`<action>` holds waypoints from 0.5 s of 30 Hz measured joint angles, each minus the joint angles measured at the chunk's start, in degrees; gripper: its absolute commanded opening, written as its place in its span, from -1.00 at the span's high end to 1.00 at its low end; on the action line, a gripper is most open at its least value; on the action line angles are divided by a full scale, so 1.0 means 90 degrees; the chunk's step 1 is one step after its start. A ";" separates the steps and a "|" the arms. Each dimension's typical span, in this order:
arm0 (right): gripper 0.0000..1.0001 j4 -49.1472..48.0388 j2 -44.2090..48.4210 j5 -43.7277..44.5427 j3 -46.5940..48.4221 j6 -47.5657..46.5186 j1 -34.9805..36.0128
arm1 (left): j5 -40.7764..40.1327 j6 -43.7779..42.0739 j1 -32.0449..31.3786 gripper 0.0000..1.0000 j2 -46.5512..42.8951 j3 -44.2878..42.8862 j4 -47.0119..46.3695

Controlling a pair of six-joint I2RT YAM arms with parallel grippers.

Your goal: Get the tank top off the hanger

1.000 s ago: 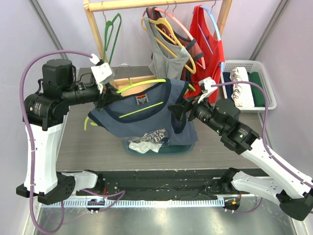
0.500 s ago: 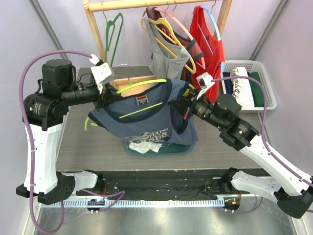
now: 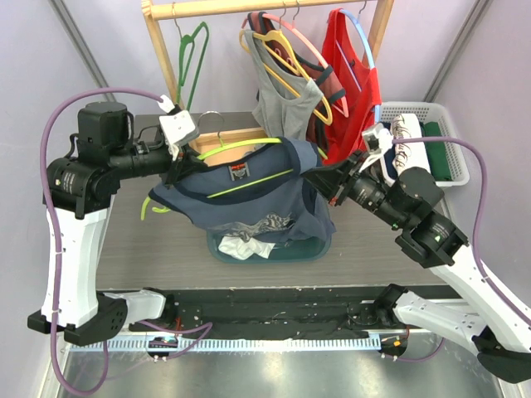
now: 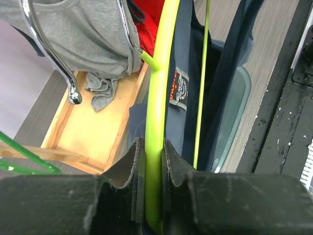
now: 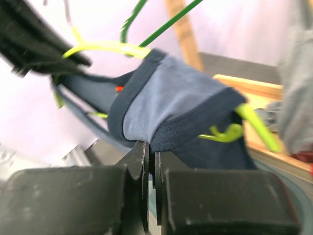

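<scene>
A navy tank top [image 3: 249, 199] hangs on a lime-green hanger [image 3: 241, 143] held above the table. My left gripper [image 3: 178, 170] is shut on the hanger's left arm; in the left wrist view the green bar [image 4: 156, 122] runs between the fingers of the left gripper [image 4: 152, 161], with the navy tank top [image 4: 225, 63] draped beside it. My right gripper [image 3: 319, 178] is shut on the tank top's right shoulder strap. In the right wrist view the strap [image 5: 171, 103] is pinched in the right gripper [image 5: 150, 147], and the hanger's end [image 5: 254, 120] pokes out to the right.
Behind stands a wooden rack [image 3: 158, 50] with a grey top [image 3: 282, 104], a red top [image 3: 353, 75] and a bare green hanger [image 3: 189, 58]. A white basket [image 3: 452, 137] of folded clothes sits at the right. A teal bin [image 3: 319, 249] with clothes lies under the tank top.
My right gripper has shut on the shoulder strap and drawn back to the right, stretching the fabric that way. The left gripper has kept its hold on the hanger.
</scene>
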State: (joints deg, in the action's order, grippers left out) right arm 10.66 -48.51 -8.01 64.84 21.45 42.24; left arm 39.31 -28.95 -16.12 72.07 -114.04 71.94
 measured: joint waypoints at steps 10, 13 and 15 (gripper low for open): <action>0.98 0.0204 -0.0063 0.2518 0.0311 -0.0039 0.0000 | -0.0022 -0.0194 0.0000 1.00 -0.0039 0.0051 0.0143; 0.97 0.0216 -0.0245 0.3048 0.0386 -0.0036 -0.0022 | 0.0019 -0.0291 0.0000 0.99 -0.0058 0.0056 0.0238; 0.97 0.0306 -0.0374 0.3262 0.0403 -0.0029 -0.0085 | 0.0049 -0.0342 0.0000 1.00 -0.0078 0.0056 0.0296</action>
State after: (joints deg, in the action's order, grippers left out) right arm 13.41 -51.88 21.34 68.47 21.19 41.47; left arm 39.75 -32.03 -16.12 71.37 -113.54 74.61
